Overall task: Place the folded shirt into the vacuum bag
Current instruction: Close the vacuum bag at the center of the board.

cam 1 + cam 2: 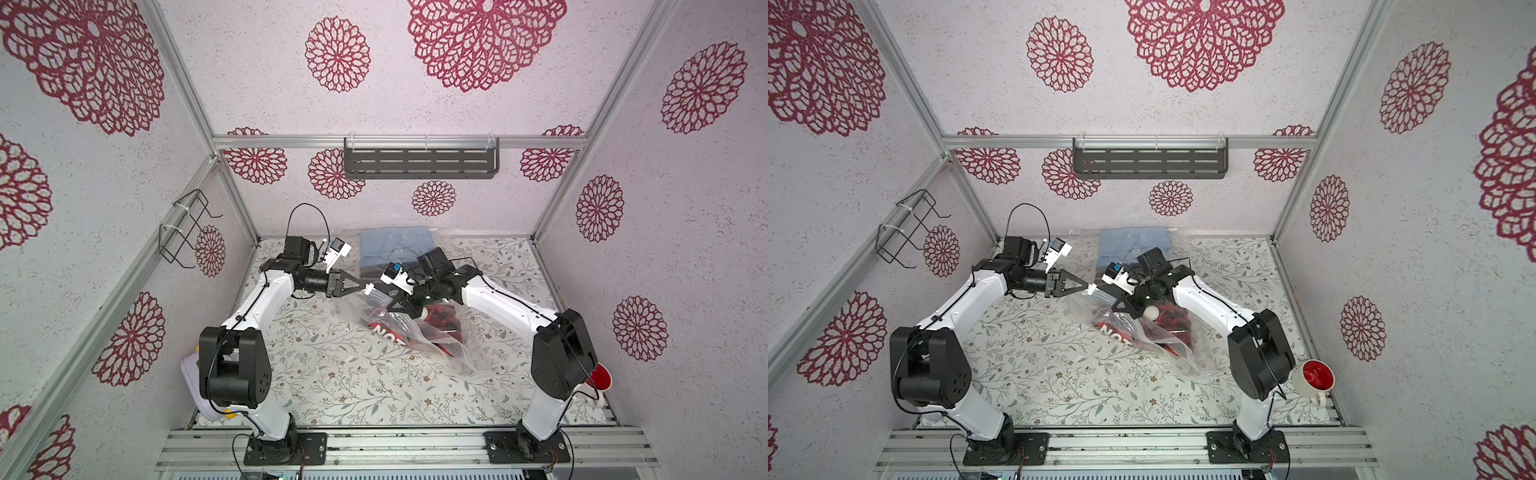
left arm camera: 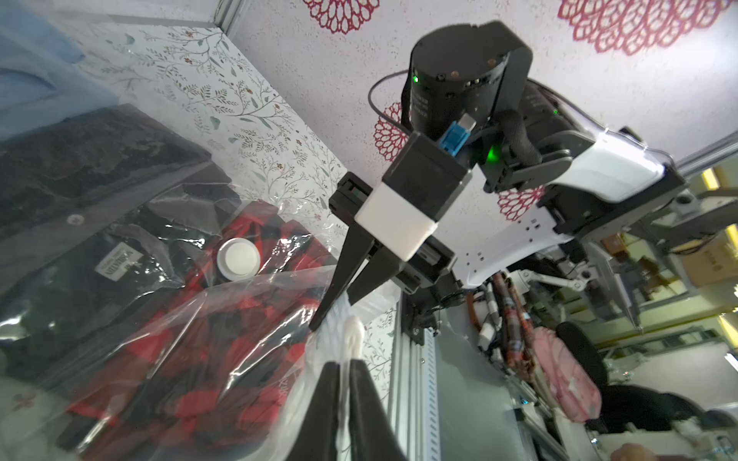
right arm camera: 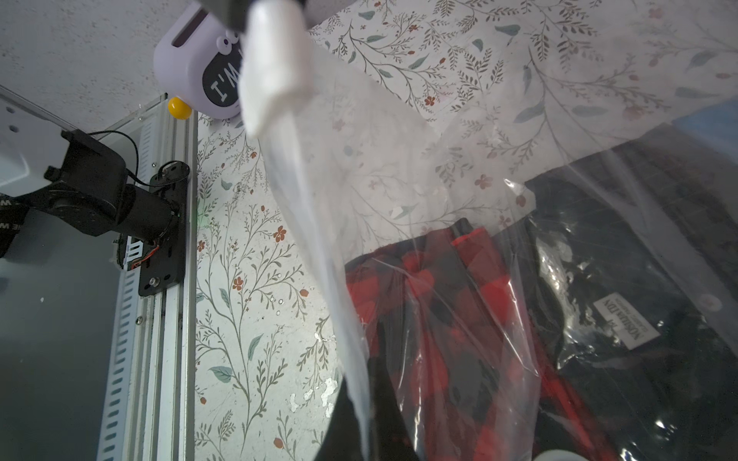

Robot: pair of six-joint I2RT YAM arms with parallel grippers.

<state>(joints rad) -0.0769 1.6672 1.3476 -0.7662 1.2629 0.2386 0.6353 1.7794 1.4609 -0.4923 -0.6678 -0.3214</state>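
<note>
**Top views.** The left gripper point(image 1: 367, 286) is clenched on the mouth edge of the vacuum bag point(image 1: 419, 338). The right gripper point(image 1: 1114, 309) is clenched on the same edge, near the valve disc point(image 1: 1151, 312). A red plaid shirt point(image 1: 1169, 323) lies under the film beside the valve disc, and a blue shirt point(image 1: 395, 245) lies well beyond it.

**Left wrist view.** The film covers the plaid shirt and a dark shirt point(image 2: 80, 303) on either side of the valve disc. Whether either sits fully inside cannot be told.

**Right wrist view.** The white mouth strip point(image 3: 275, 68) runs between the two pinches.

**Risk.** Opposed pulling may slip or tear the slick film and collapse the mouth. Lifting the bag may spill the plaid shirt out.
</note>
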